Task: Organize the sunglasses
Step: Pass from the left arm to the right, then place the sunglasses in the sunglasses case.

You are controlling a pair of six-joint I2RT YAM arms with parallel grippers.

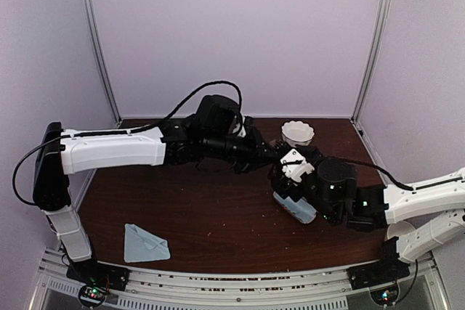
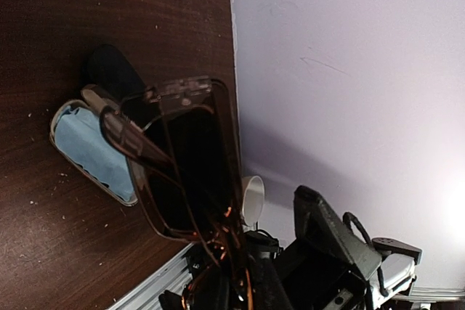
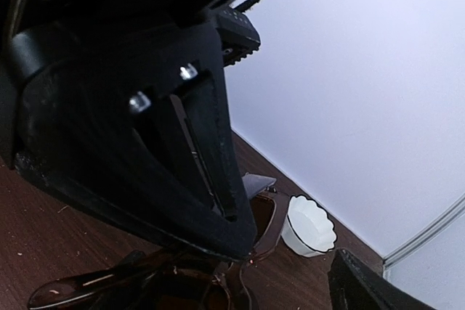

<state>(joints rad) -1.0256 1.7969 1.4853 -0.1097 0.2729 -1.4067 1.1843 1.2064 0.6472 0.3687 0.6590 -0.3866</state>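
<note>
Left hand [image 2: 231, 282] pinching the dark sunglasses [image 2: 185, 172], right hand [image 1: 294, 168] spread wide just beside them

Fig.: L arm [image 1: 109, 149] stretched across to table centre, L gripper [image 1: 269, 156] pinched on dark sunglasses [image 2: 189, 172]. R arm [image 1: 425, 197] low, angled inward, R gripper [image 1: 293, 168] jaws apart, close beside L's.

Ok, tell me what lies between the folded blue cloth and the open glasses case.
Nothing. In the top view the table between the folded blue cloth and the open glasses case is bare.
</note>
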